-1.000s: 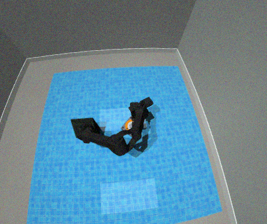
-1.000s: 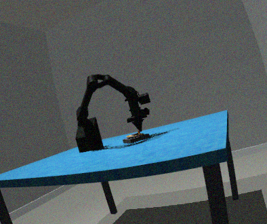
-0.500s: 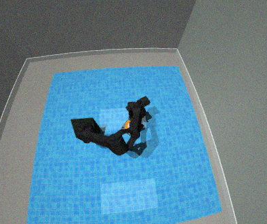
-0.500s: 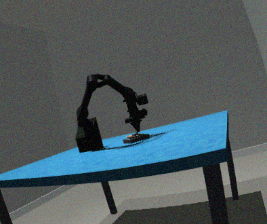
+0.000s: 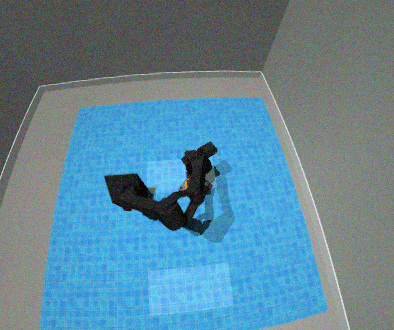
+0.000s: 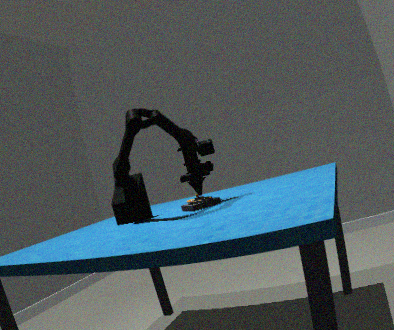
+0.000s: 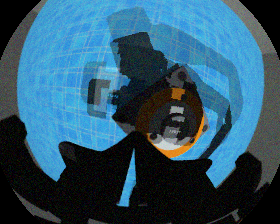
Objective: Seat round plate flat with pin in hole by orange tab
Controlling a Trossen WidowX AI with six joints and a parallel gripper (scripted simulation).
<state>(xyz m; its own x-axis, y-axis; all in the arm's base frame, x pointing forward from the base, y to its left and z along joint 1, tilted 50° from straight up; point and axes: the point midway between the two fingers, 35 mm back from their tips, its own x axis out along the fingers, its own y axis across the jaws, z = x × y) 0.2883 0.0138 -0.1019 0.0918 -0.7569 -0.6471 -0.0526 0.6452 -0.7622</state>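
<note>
The round plate (image 5: 185, 184) (image 7: 183, 151) has an orange rim, partly in shadow, and sits on the dark base (image 7: 128, 114). A bright orange patch (image 7: 177, 93), perhaps the tab, shows at the plate's far side in the wrist view. My gripper (image 6: 199, 194) (image 7: 135, 134) is shut and empty, pointing down. Its tips are low, close to the plate in the exterior view and beside its left rim in the wrist view; I cannot tell whether they touch. The arm covers much of the plate in the top view. The pin and its hole cannot be made out, nor the plate's tilt.
The blue table top (image 5: 257, 260) (image 6: 277, 210) carries the arm's own base (image 5: 124, 190) (image 6: 131, 202), to the left of the plate's base. The arm's shadow falls across the table and over part of the plate in the wrist view.
</note>
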